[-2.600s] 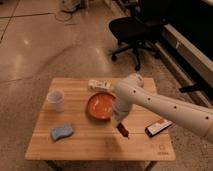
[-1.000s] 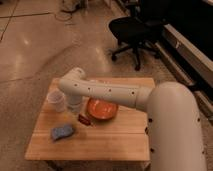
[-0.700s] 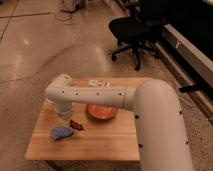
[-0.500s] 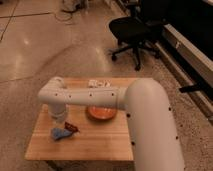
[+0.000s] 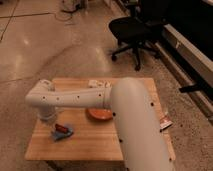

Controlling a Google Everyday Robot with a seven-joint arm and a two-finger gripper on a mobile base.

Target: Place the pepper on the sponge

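The arm [image 5: 75,98] has swung away from the bowl [image 5: 100,115] to the left side of the table [image 5: 95,145]. The pepper [image 5: 61,128] has come along with it. The big white arm now lies across the table and hides part of the bowl. Its gripper [image 5: 51,121] hangs down at the left end, just by the sponge [image 5: 64,135].

The sponge is blue and soft, so I think it will squash a bit if pushed. The pepper is at the sponge, and the job wants it on top. It looks small, light and smooth, so it could roll or slip off. The best place to hold it is across its middle.

The pepper sits just below the gripper and a bit to the right. It is very close or touching, and I cannot tell which. I also cannot tell if the gripper holds the pepper or has let go.
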